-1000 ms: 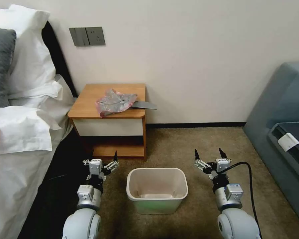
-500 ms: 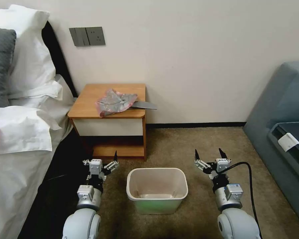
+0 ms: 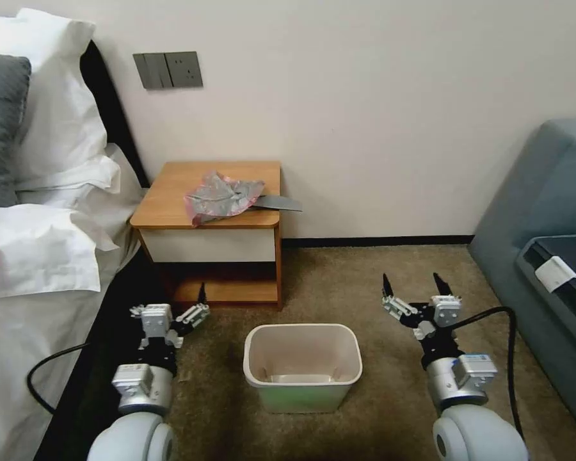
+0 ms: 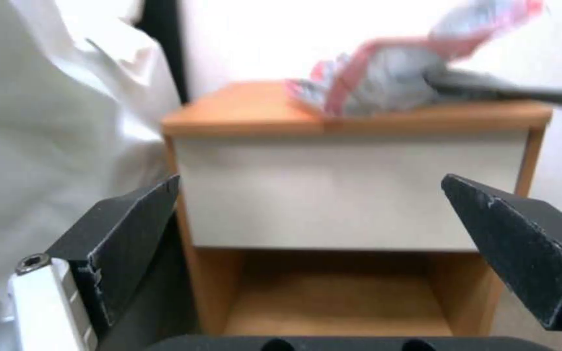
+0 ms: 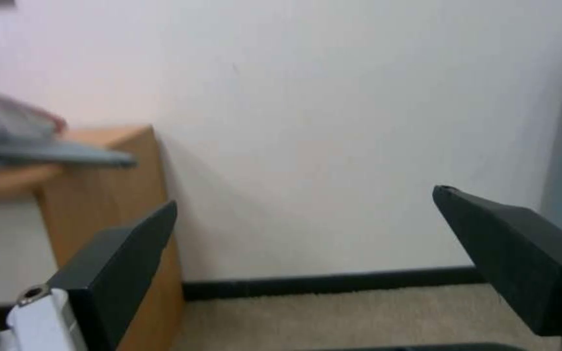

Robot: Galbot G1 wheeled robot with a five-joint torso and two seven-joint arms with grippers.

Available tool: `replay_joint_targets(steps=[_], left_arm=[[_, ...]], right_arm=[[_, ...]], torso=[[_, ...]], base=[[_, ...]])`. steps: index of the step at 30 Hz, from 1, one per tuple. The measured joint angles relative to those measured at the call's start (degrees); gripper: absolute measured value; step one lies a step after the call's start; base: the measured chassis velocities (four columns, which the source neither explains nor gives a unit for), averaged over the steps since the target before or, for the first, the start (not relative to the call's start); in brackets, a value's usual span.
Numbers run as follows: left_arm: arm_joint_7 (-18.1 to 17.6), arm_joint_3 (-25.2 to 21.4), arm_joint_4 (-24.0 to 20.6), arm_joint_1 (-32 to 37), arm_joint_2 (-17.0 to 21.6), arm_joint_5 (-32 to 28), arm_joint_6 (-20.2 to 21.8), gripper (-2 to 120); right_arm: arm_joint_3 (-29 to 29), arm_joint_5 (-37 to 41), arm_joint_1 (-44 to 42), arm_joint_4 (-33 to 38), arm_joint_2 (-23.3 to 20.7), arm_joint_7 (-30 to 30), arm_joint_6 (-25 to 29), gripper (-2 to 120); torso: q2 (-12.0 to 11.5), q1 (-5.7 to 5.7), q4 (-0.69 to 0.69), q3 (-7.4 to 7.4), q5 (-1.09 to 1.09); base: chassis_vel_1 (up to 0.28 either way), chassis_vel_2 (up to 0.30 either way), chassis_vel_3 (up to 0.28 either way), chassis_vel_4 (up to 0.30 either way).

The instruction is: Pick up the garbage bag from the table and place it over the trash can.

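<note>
Evidently unstarted: garbage bag (image 3: pixel 221 195) crumpled near the tabletop (image 3: pixel 173 195) front edge; left claw (image 3: pixel 168 310) and right claw (image 3: pixel 416 296) spread, flanking the trash can (image 3: pixel 302 365).

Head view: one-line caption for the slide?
Both open grippers, left gripper and right gripper, flank the empty trash can; the garbage bag lies on the table.

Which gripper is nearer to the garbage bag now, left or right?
Left. The left gripper sits below the table's front, under the garbage bag; the right gripper is off to the right of the trash can.
</note>
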Motion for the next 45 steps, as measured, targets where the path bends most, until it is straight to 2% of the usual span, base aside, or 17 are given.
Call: replay_joint_targets(steps=[3,4,5,7,8,12,16,17,18,19,26,32,39,42,43,45], left_arm=[[-0.1,-0.7,-1.7,0.9,-0.1,-0.4,0.4,100],[-0.1,-1.3,-3.5,2.0,0.0,-0.8,1.0,100],[-0.1,-1.3,-3.5,2.0,0.0,-0.8,1.0,100],[-0.1,-2.6,-6.5,3.7,0.3,-1.7,2.0,100],[-0.1,-2.6,-6.5,3.7,0.3,-1.7,2.0,100],[-0.2,-4.7,-11.8,7.0,0.9,-3.1,3.8,100],[-0.2,-4.9,-12.7,7.6,1.1,-3.4,4.2,100],[-0.2,-5.3,-13.5,8.2,1.5,-3.8,4.5,100],[-0.2,-5.4,-13.7,8.6,1.7,-4.1,4.9,100],[-0.2,-6.1,-13.8,10.0,2.6,-4.9,5.9,100],[-0.2,-6.5,-13.8,10.7,3.3,-5.5,6.6,100],[-0.2,-6.6,-13.7,10.9,3.2,-5.6,6.6,100],[-0.2,-6.6,-13.5,11.0,2.6,-5.5,6.3,100],[-0.2,-6.5,-13.5,10.9,2.5,-5.5,6.2,100],[-0.2,-6.5,-13.5,10.9,2.5,-5.5,6.2,100],[-0.2,-6.5,-13.4,11.0,2.5,-5.5,6.1,100]], right_arm=[[-0.1,1.0,-1.1,3.4,-0.1,0.4,-1.3,100],[-0.2,2.1,-2.2,6.8,-0.3,0.9,-2.7,100],[-0.2,2.1,-2.2,6.8,-0.3,0.9,-2.7,100],[-0.3,3.2,-3.4,10.4,-0.4,1.3,-4.2,100],[-0.3,3.2,-3.4,10.4,-0.4,1.3,-4.2,100],[-0.5,4.9,-5.1,12.0,-0.6,1.9,-6.3,100],[-0.5,4.9,-5.2,12.0,-0.6,2.0,-6.4,100],[-0.5,5.2,-5.2,12.0,-0.7,2.0,-6.6,100],[-0.7,6.9,-5.0,12.0,-1.2,2.4,-7.4,100],[-1.1,11.2,-4.2,11.9,-2.7,3.3,-9.2,100],[-1.6,18.3,-3.2,11.7,-4.0,4.6,-10.9,100],[-1.6,19.2,-2.8,11.5,-4.0,4.9,-11.1,100],[-1.6,22.2,-2.2,11.5,-4.5,5.0,-13.9,100],[-1.7,31.4,2.1,11.4,-5.7,8.0,-16.4,100],[-1.7,31.4,2.1,11.4,-5.7,8.0,-16.4,100],[-2.2,44.0,7.4,10.8,-6.3,12.9,-17.9,100]], torso=[[0.0,0.00,0.00,0.00,0.03],[0.0,0.00,-0.01,0.00,-0.03],[0.0,0.00,-0.01,0.00,-0.03],[0.0,0.00,0.00,0.00,0.00],[0.0,0.00,0.00,0.00,0.00],[0.0,0.00,0.01,0.00,0.03],[0.0,0.00,0.00,0.01,-0.04],[0.0,0.00,-0.01,0.00,0.05],[0.0,0.00,-0.01,0.01,-0.02],[0.0,0.00,0.00,0.01,0.02],[0.0,0.00,0.00,0.01,0.00],[0.0,0.00,0.00,0.01,0.00],[0.0,0.00,-0.01,0.01,0.00],[0.0,0.00,-0.01,0.01,0.00],[0.0,0.00,-0.01,0.01,0.00],[0.0,0.00,-0.01,0.01,-0.01]], base=[[0.000,0.000,0.000,0.000],[0.000,0.000,0.000,0.000],[0.000,0.000,0.000,0.000],[0.000,0.000,0.000,0.000],[0.000,0.000,0.000,0.000],[0.000,0.000,0.000,0.000],[0.000,0.000,0.000,0.000],[0.000,0.000,0.000,0.000],[0.000,0.000,0.000,0.000],[0.000,0.000,0.000,0.000],[0.000,0.000,0.000,0.000],[0.000,0.000,0.000,0.000],[0.000,0.000,0.000,0.000],[0.000,0.000,0.000,0.000],[0.000,0.000,0.000,0.000],[0.000,0.000,0.000,0.000]])
